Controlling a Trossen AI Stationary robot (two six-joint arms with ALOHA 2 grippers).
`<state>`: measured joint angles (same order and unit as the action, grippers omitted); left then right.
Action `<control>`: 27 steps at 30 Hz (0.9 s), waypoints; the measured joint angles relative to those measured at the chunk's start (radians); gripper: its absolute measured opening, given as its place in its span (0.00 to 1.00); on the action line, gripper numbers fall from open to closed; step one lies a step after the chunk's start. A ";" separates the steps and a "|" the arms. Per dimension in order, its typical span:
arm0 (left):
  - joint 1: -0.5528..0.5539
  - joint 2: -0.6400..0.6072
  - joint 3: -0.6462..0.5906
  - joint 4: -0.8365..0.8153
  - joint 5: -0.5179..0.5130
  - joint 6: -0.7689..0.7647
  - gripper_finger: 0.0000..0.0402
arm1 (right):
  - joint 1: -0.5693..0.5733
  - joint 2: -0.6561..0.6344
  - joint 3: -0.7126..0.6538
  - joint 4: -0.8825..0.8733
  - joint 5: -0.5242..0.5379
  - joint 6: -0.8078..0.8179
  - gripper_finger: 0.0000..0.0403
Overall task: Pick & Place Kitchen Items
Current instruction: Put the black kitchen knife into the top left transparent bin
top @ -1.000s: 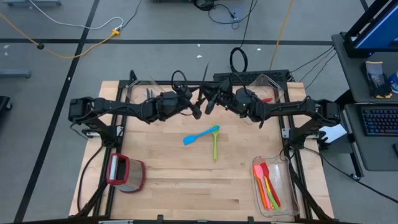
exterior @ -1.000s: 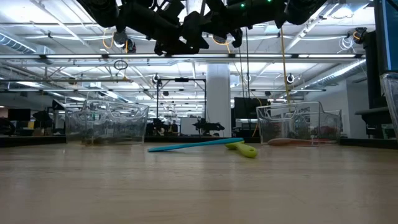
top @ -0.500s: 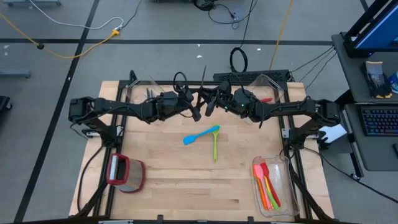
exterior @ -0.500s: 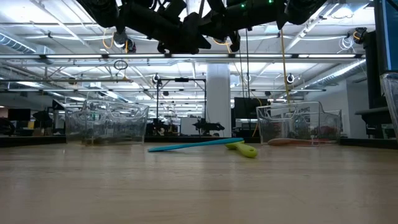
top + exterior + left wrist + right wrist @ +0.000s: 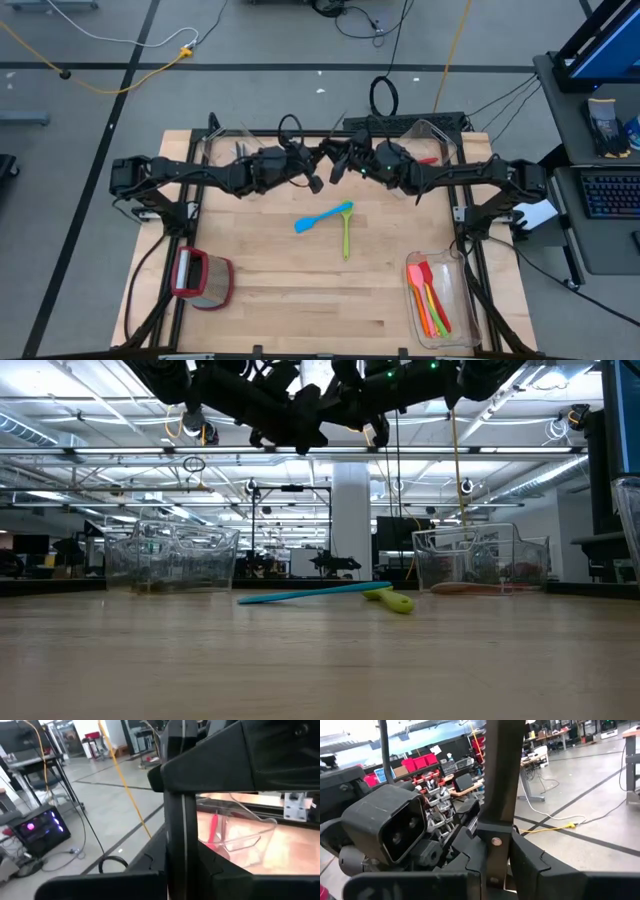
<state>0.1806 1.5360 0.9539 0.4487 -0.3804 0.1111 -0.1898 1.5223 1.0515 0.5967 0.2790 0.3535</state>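
Right wrist view alone shows knife (image 5: 501, 790) rivet.

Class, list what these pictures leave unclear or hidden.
The knife: too small in the high view, masked where left tool and right tool meet.
Both tools: cut off by the low view's top edge.
Far-left bin: contents hidden under the left arm from above, blurred in the low view.

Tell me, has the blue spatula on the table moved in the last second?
No. The blue spatula still lies crossing the green utensil, mid-table, unchanged relative to the table boards.
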 joint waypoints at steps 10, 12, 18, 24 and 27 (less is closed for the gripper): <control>0.002 0.000 0.001 -0.075 0.018 -0.066 0.08 | 0.000 0.001 -0.002 -0.035 -0.025 0.010 0.22; 0.002 0.000 0.001 -0.088 0.023 -0.078 0.07 | 0.002 0.001 -0.002 -0.051 -0.029 0.041 0.31; 0.005 0.001 0.000 -0.190 -0.064 -0.136 0.07 | 0.000 0.000 0.000 -0.140 -0.033 0.080 0.47; 0.029 -0.035 0.000 -0.313 -0.140 -0.255 0.07 | 0.000 0.000 0.000 -0.215 -0.025 0.081 0.49; 0.048 -0.069 -0.001 -0.400 -0.178 -0.328 0.07 | 0.002 -0.001 0.000 -0.247 -0.024 0.081 0.47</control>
<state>0.2284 1.4667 0.9531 0.0484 -0.5585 -0.2164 -0.1879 1.5215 1.0515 0.3492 0.2553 0.4340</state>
